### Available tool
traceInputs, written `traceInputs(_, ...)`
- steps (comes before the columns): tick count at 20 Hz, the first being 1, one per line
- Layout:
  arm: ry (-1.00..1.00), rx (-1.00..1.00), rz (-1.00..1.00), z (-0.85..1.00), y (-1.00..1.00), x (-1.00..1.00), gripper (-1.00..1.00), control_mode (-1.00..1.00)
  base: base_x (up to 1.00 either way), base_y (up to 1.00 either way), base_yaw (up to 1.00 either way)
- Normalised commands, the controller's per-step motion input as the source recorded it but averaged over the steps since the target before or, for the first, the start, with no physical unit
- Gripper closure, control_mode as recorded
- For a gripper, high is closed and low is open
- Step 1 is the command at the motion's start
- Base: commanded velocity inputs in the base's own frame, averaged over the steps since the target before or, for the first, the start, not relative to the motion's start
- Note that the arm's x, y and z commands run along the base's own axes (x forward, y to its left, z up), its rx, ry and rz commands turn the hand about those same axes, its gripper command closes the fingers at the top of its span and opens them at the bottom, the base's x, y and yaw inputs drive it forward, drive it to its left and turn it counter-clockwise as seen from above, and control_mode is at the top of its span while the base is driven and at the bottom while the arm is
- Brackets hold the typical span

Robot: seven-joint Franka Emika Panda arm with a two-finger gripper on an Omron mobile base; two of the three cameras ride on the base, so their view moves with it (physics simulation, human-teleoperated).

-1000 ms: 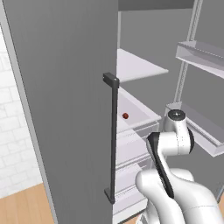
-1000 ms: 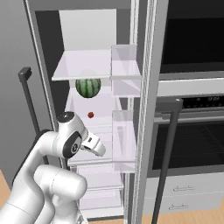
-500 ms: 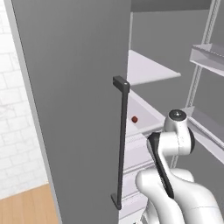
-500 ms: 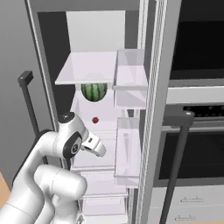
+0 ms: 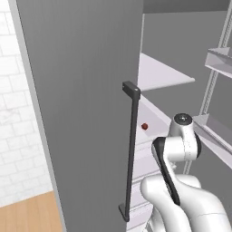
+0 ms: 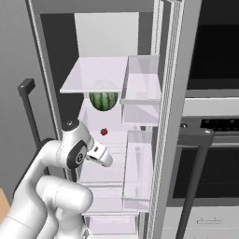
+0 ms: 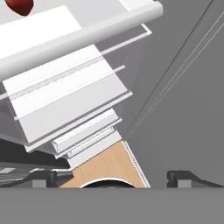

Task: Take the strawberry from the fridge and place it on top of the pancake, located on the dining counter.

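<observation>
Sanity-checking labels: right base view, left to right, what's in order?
Fridge door handle → strawberry → door bins → oven handle.

Inside the open fridge [image 6: 163, 116], the strawberry [image 6: 104, 132] sits on a shelf [image 6: 93, 140], below the watermelon [image 6: 103, 99]. The wall oven [image 6: 214, 140] stands right of the fridge.

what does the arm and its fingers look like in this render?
Glossy white rounded links on the arm with dark joint bands and a grey round cap on the upper joint. No cables visible. In the hand view, the fingers are small, dark and blocky.
</observation>
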Motion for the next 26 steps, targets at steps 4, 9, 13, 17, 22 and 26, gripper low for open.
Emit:
traceInputs(4, 0.00, 0.00, 0.00, 0.00, 0.00, 0.00, -1.00, -1.00, 0.00, 0.00, 0.00)
traceInputs(9, -0.02, 0.00, 0.12, -0.01, -0.05, 0.40, -1.00, -1.00, 0.00, 0.00, 0.00)
traceInputs(13, -0.13, 0.00, 0.24, 0.00, 0.01, 0.65, -1.00, -1.00, 0.00, 0.00, 0.00)
traceInputs(17, -0.07, 0.00, 0.29, 0.00, 0.18, 0.70, -1.00, -1.00, 0.00, 0.00, 0.00)
traceInputs(22, -0.01, 0.02, 0.22, 0.04, 0.10, 0.87, -1.00, -1.00, 0.00, 0.00, 0.00)
traceInputs(26, 0.00, 0.00, 0.09, -0.02, 0.21, 0.88, -1.00, -1.00, 0.00, 0.00, 0.00)
